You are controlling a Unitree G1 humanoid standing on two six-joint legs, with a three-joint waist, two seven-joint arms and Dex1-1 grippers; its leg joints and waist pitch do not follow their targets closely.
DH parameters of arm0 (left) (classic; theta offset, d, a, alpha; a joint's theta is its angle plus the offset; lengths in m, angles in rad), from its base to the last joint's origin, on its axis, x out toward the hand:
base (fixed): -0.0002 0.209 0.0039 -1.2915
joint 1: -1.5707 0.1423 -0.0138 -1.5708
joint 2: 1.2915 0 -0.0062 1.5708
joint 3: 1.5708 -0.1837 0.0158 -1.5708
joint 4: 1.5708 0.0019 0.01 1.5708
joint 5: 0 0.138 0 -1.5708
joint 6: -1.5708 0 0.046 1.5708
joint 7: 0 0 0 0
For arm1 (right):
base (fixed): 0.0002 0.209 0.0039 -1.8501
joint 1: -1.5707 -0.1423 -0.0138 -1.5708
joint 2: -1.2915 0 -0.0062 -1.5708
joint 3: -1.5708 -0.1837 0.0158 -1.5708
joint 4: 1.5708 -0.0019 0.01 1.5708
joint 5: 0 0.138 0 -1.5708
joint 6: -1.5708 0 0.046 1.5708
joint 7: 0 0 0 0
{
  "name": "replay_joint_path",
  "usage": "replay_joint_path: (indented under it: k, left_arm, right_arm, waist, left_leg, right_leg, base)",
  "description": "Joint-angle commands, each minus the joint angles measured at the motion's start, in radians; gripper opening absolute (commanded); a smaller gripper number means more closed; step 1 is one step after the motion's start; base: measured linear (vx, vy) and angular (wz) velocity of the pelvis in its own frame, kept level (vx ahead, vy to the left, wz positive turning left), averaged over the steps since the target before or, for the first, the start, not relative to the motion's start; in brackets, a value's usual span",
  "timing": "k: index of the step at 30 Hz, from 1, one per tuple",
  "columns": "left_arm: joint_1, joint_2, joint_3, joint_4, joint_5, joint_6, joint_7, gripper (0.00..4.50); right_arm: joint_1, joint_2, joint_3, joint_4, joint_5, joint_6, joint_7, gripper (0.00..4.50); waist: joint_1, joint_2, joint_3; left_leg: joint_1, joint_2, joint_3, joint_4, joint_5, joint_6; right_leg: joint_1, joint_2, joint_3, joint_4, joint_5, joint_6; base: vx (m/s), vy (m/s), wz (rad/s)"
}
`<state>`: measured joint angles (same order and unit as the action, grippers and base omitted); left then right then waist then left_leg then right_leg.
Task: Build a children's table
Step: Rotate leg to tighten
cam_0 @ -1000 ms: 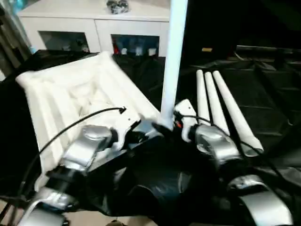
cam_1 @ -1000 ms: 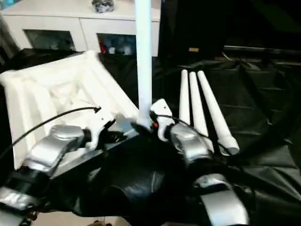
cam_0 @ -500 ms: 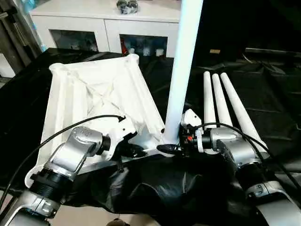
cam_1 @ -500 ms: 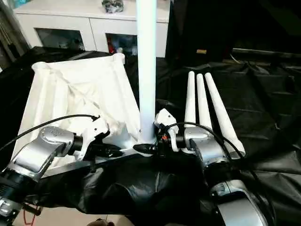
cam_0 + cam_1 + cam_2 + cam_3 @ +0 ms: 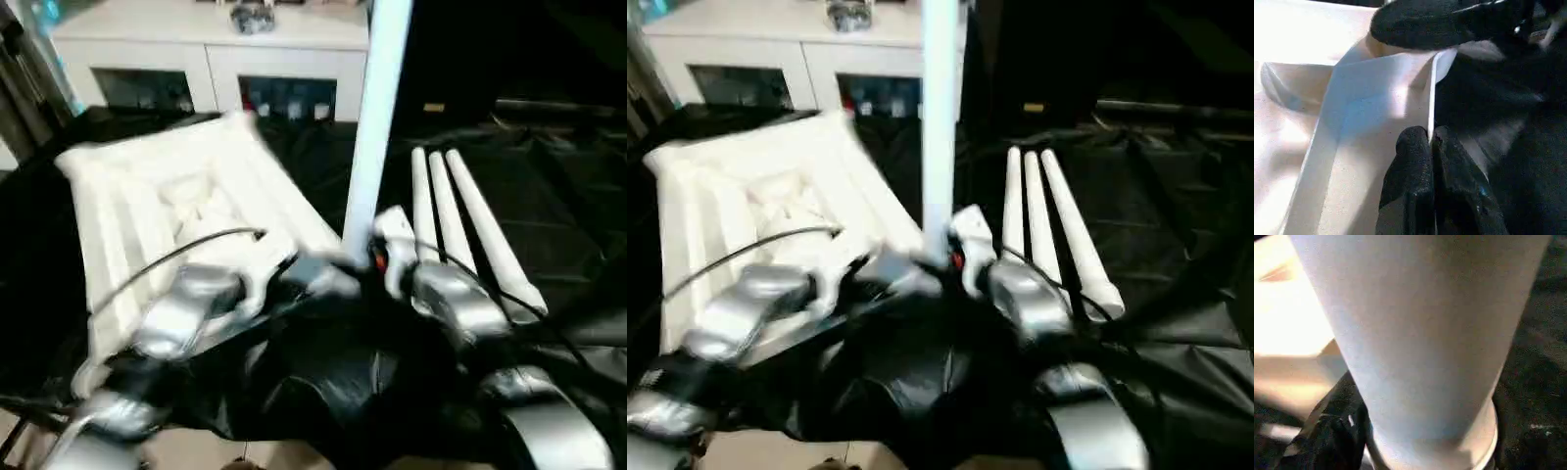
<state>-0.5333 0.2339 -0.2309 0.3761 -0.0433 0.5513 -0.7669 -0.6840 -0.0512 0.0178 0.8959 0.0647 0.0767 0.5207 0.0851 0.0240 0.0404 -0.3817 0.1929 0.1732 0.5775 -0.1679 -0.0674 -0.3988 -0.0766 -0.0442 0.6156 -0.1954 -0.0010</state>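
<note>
At the left wrist, fingers (image 5: 1422, 161) pinching table top (image 5: 1376, 103) rim

Lab, black-draped work table (image 5: 549, 196), glass-doored cabinet (image 5: 211, 59)

The table top (image 5: 167, 211) and its legs (image 5: 460, 220) look like smooth, matt white plastic, the cover (image 5: 568, 196) beneath is glossy crinkled black sheeting, and the forearms (image 5: 456, 304) are satin silver metal.

Left gripper (image 5: 1431, 147): two black fingers pressed together, tips level. Both silver forearms reach forward and converge, the left arm (image 5: 186, 313) angled inward toward the right arm (image 5: 456, 304).
</note>
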Motion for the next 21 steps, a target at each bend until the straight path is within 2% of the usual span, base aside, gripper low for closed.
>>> replay_joint_path:
  k: [1, 4, 6, 9, 11, 15, 17, 18, 20, 21]
  left_arm:
    - [-0.061, -0.054, 0.035, 0.013, -0.003, -0.005, 0.100, 0.00]
    - [-0.065, -0.078, 0.028, 0.016, 0.003, -0.013, 0.111, 0.00]
    - [-0.053, -0.076, 0.007, -0.003, 0.004, -0.030, 0.074, 0.00]
    - [-0.030, -0.051, -0.020, -0.035, -0.004, -0.051, 0.015, 0.00]
    - [-0.014, -0.029, -0.036, -0.056, -0.009, -0.057, -0.022, 0.00]
    - [0.013, 0.011, -0.048, -0.093, -0.020, -0.054, -0.087, 0.00]
    - [0.023, 0.035, -0.053, -0.103, -0.024, -0.061, -0.123, 0.00]
    - [0.029, 0.051, -0.056, -0.110, -0.028, -0.060, -0.146, 0.00]
    - [0.032, 0.059, -0.058, -0.114, -0.030, -0.059, -0.156, 0.00]
    - [0.039, 0.079, -0.064, -0.127, -0.036, -0.057, -0.186, 0.00]
  right_arm:
    - [0.014, 0.091, 0.050, 0.084, -0.031, 0.050, -0.056, 2.76]
    - [0.003, 0.125, 0.053, 0.114, -0.041, 0.032, -0.062, 2.76]
    - [-0.007, 0.133, 0.042, 0.121, -0.025, 0.023, -0.041, 3.31]
    - [-0.012, 0.121, 0.040, 0.111, -0.012, 0.009, 0.007, 3.48]
    - [-0.015, 0.107, 0.046, 0.101, -0.012, -0.010, 0.044, 3.78]
    - [0.005, 0.064, 0.079, 0.045, -0.010, -0.041, 0.203, 3.78]
    - [0.026, 0.032, 0.106, -0.001, -0.005, -0.048, 0.296, 3.78]
    - [0.040, 0.009, 0.122, -0.031, -0.002, -0.051, 0.355, 3.78]
    - [0.045, 0.000, 0.125, -0.042, -0.002, -0.054, 0.380, 3.78]
    - [0.057, -0.027, 0.135, -0.074, 0.007, -0.045, 0.445, 3.78]
  waist:
    - [-0.002, 0.002, -0.055]
    - [0.000, 0.000, -0.056]
    - [0.001, 0.000, -0.056]
    - [0.000, 0.000, -0.055]
    - [-0.004, 0.000, -0.058]
    - [-0.013, 0.000, -0.060]
    - [-0.013, 0.001, -0.061]
    - [-0.010, 0.000, -0.060]
    - [-0.011, 0.001, -0.060]
    - [-0.009, -0.002, -0.059]
  left_leg:
    - [0.019, 0.029, -0.009, -0.074, -0.264, -0.018]
    - [0.018, 0.029, -0.008, -0.072, -0.270, -0.014]
    - [0.016, 0.030, -0.009, -0.073, -0.264, -0.006]
    - [0.016, 0.030, -0.009, -0.074, -0.266, 0.002]
    - [0.010, 0.031, -0.011, -0.074, -0.253, 0.005]
    - [0.011, 0.031, -0.007, -0.068, -0.211, 0.031]
    - [0.011, 0.031, -0.007, -0.066, -0.202, 0.040]
    - [0.009, 0.031, -0.006, -0.064, -0.186, 0.056]
    - [0.013, 0.033, -0.005, -0.064, -0.185, 0.061]
    - [0.014, 0.032, -0.004, -0.064, -0.193, 0.061]
  right_leg:
    - [0.034, -0.059, 0.035, -0.084, -0.244, -0.198]
    - [0.036, -0.059, 0.034, -0.083, -0.224, -0.197]
    - [0.039, -0.060, 0.034, -0.082, -0.211, -0.197]
    - [0.038, -0.060, 0.033, -0.082, -0.207, -0.197]
    - [0.043, -0.061, 0.033, -0.077, -0.180, -0.202]
    - [0.045, -0.058, 0.032, -0.070, -0.089, -0.232]
    - [0.047, -0.057, 0.030, -0.069, -0.070, -0.240]
    - [0.050, -0.056, 0.029, -0.066, -0.047, -0.246]
    - [0.046, -0.057, 0.030, -0.065, -0.047, -0.258]
    - [0.047, -0.056, 0.030, -0.068, -0.062, -0.261]
  base:
    - [0.000, 0.000, 0.00]
    - [0.000, 0.000, 0.00]
    - [0.000, 0.000, 0.00]
    - [0.000, 0.000, 0.00]
    - [0.000, 0.000, 0.00]
    - [0.000, 0.000, 0.00]
    - [0.000, 0.000, 0.00]
    - [0.000, 0.000, 0.00]
    - [0.000, 0.000, 0.00]
    - [0.000, 0.000, 0.00]
